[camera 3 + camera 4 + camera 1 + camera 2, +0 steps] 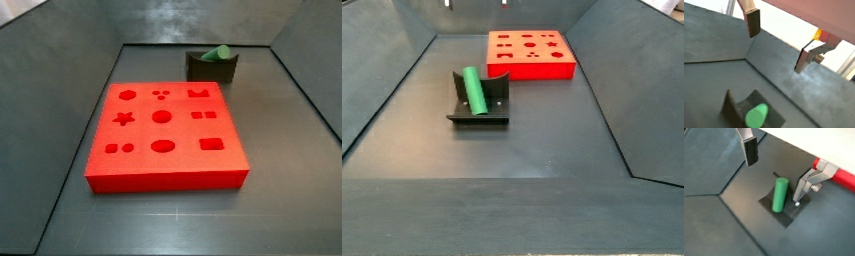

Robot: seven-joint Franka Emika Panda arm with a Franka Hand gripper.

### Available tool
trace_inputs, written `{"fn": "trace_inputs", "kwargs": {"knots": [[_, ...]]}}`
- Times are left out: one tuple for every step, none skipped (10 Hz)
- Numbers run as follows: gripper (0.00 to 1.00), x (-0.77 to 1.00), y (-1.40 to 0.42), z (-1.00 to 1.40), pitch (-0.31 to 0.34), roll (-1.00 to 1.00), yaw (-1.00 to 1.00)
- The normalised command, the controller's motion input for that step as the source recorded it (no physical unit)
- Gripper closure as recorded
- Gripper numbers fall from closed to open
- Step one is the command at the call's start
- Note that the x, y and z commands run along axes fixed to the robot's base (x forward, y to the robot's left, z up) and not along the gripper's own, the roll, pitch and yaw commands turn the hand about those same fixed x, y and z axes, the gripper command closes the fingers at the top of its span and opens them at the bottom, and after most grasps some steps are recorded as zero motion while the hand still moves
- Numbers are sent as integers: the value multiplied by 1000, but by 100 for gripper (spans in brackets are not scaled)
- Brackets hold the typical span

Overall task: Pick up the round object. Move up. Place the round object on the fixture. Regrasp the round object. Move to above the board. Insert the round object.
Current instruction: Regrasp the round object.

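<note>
The round object is a smooth green peg [781,195] lying along the curved notch of the dark fixture [791,215]; both side views show the peg [474,90] resting there, tilted up at one end [218,52]. My gripper [774,182] hangs open above it, with nothing between its fingers [752,25]. Both wrist views show the peg [757,116] below the gripper [775,52] and apart from it. The red board [167,130] with shaped holes lies flat beside the fixture [211,68].
Dark grey sloping walls [389,90] enclose the bin floor. The board [529,55] sits toward one end wall and the fixture [478,110] stands a short gap from it. Bare floor [543,150] stretches on the fixture's other side.
</note>
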Motion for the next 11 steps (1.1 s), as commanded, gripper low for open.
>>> {"fn": "trace_inputs", "kwargs": {"knots": [[0, 97, -39, -12, 118, 1000, 94], [0, 103, -40, -22, 143, 891, 122], [0, 103, -44, -20, 136, 700, 137], [0, 99, -46, -21, 122, 451, 158], [0, 101, -41, -17, 112, 337, 165], [0, 87, -28, -8, 79, 209, 175], [0, 34, 74, -1000, 132, 225, 108], [0, 38, 72, -1000, 100, 212, 117], [0, 43, 67, -1000, 85, 195, 129], [0, 57, 56, -1000, 55, 151, 143], [0, 69, 53, -1000, 35, 122, 146]]}}
